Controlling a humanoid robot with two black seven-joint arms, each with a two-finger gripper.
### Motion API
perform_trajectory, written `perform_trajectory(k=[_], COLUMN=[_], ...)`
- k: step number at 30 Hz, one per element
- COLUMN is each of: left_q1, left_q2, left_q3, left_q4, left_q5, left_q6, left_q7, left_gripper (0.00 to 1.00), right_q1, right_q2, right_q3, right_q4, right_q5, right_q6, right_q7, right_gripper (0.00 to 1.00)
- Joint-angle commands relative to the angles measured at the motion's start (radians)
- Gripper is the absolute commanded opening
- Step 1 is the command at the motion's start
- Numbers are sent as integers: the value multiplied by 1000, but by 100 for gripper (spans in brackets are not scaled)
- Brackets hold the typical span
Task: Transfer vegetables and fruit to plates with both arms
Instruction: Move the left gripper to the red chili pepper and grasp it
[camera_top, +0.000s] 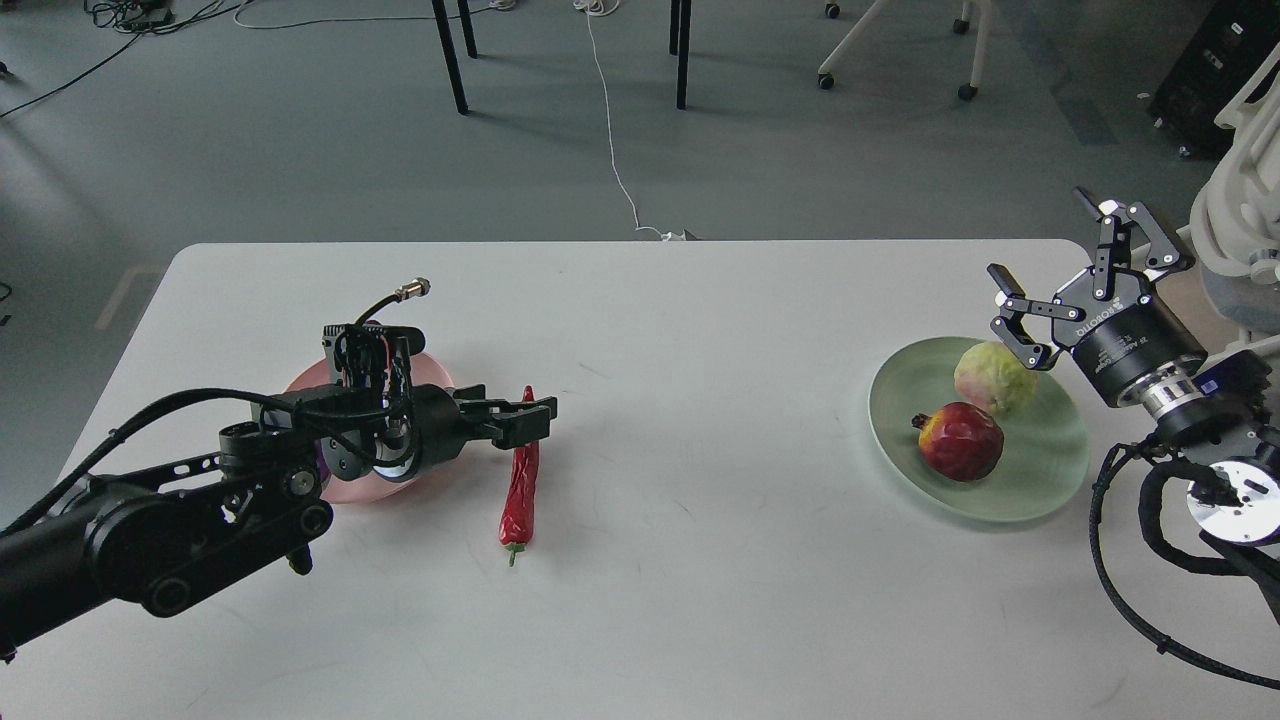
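Fruit already rests on the mint green plate (1050, 480) at the right: the pomegranate (962, 440) lies near the plate's middle and the bumpy green-yellow fruit (994, 377) just behind it, the two close together. The right pincer (1060, 290) hangs above the plate's far rim, jaws spread wide and holding nothing, which suggests the fruit half of the task is finished. On the left, the chili pepper (519, 485) lies lengthwise on the white surface (700, 600), just right of the pink plate (435, 375). The left pincer (535, 415) reaches across that plate and sits over the pepper's upper end; seen from the side and dark, its opening cannot be judged, nor whether it grips the pepper. The left arm hides most of the pink plate; a sliver of purple at its wrist may be the eggplant (322, 468). Chair legs and cables on the floor lie well apart from the work.
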Motion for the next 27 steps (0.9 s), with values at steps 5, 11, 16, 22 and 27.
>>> perform_trajectory(k=[5, 11, 16, 22, 27], left_q1=[42, 56, 59, 68, 74], left_q2=[-22, -23, -23, -51, -59], left_q3=[0, 0, 5, 15, 15], left_q4=[6, 6, 6, 6, 6], left_q5=[3, 3, 20, 95, 104], left_q6=[14, 26, 26, 26, 26], left_q7=[2, 5, 3, 0, 1], left_gripper=[94, 88, 87, 87, 82], right_q1=[-5, -8, -8, -8, -10], right_q2=[0, 0, 0, 0, 0], right_q3=[4, 4, 4, 4, 4], right_q4=[0, 0, 0, 0, 0], right_q5=[0, 0, 0, 0, 0], right_q6=[0, 0, 0, 0, 0], right_q7=[0, 0, 0, 0, 0], right_gripper=[98, 98, 98, 98, 98])
